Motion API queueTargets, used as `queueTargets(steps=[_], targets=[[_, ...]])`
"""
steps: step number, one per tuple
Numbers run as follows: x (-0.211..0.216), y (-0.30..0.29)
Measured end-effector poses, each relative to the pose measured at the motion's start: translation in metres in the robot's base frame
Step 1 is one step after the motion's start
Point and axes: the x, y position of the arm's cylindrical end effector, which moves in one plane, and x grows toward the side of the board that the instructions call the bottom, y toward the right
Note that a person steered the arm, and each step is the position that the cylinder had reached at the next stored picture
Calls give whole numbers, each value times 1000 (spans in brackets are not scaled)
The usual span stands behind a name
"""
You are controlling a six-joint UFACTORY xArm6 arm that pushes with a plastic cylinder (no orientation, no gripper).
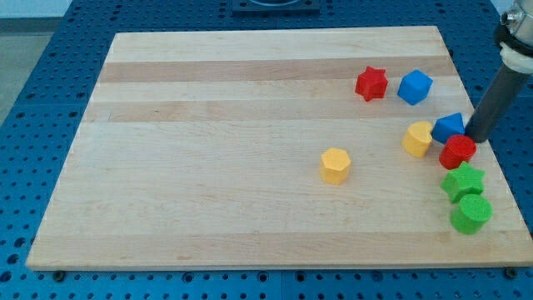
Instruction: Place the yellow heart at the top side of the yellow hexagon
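Yellow heart (418,138) sits crowded against blue block (450,127) and red block (457,151); my tip (476,138), with no jaws, beside them risks shoving neighbours, missing the hexagon (335,165).

My tip (476,138) sits at the board's right edge, touching the blue wooden block (449,127) to its left; the yellow wooden heart (418,138) lies farther left, the yellow wooden hexagon (335,165) well beyond.

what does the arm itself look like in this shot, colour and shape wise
Only its end shows, at the view's right edge: a straight, dark, nearly black round rod under a paler grey-white collar. My tip is plain and blunt. No cables or markings are visible.
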Motion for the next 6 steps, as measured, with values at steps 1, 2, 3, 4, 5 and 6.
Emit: queueTargets(steps=[1,2,3,4,5,6], targets=[[0,-13],[0,-35],[0,-39],[10,-37],[14,-50],[14,-69]])
